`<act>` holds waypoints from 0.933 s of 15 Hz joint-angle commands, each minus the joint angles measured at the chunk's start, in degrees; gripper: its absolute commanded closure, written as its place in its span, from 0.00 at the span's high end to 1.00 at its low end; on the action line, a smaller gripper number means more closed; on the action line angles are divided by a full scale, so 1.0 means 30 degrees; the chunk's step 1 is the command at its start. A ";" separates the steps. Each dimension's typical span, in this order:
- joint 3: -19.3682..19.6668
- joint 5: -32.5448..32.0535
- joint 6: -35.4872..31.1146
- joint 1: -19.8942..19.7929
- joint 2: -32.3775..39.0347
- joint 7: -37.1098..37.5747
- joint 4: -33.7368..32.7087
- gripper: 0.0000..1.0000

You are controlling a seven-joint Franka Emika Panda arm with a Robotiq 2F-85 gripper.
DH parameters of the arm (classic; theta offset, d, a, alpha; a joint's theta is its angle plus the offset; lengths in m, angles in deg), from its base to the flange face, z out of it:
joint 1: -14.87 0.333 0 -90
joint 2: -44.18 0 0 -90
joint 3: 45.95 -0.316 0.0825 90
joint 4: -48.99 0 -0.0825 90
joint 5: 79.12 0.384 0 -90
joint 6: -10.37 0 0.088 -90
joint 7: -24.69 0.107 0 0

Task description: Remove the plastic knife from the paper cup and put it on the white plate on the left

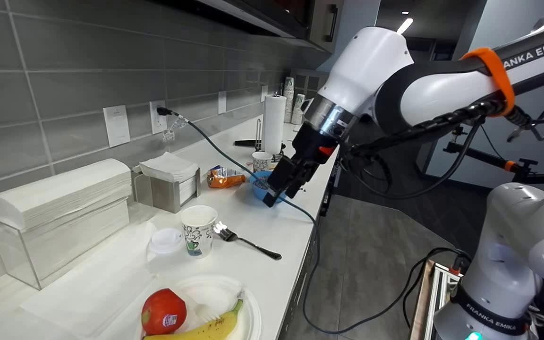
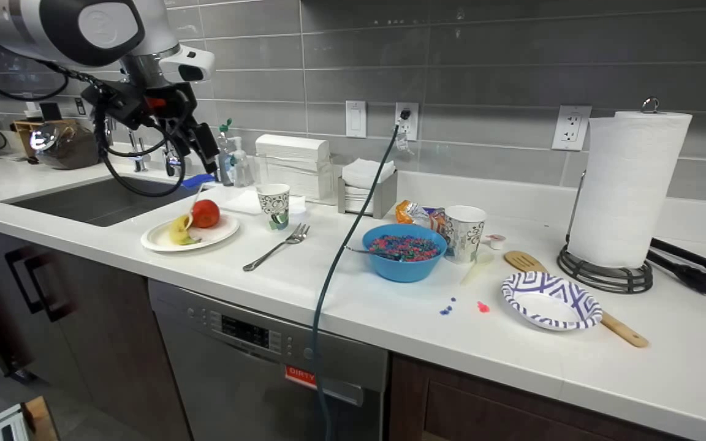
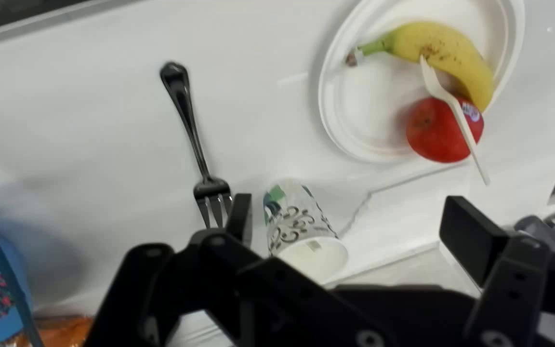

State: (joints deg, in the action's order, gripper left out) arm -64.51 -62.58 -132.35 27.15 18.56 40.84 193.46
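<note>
Gripper [image 3: 351,224], plate [image 3: 378,99] of fruit [image 3: 427,138] beyond

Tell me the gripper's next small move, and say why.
I'd probably lower the open gripper a little toward the paper cup. Nothing sticks out of the paper cup by the metal fork, and a pale plastic utensil, perhaps the one wanted, already slants over the red fruit and banana on the white plate, so the cup itself seems the thing to grasp.

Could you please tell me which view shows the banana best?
The wrist view: there the banana shows nearly its whole curve from above. Both exterior views show less: the banana cropped by the bottom edge, or the banana small and foreshortened.
</note>
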 commanded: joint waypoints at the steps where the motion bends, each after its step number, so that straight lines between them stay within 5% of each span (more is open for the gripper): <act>1: -0.0804 -0.2128 -0.2685 -0.0647 0.2680 0.1160 -0.1674 1.00; 6: -0.1561 -0.6994 -0.3854 -0.2017 0.5614 0.3412 -0.3490 1.00; 14: -0.1429 -1.3149 -0.3697 -0.2043 0.9632 0.7006 -0.5798 1.00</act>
State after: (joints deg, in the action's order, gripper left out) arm -68.28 -97.50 -142.94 21.03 42.54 58.00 179.29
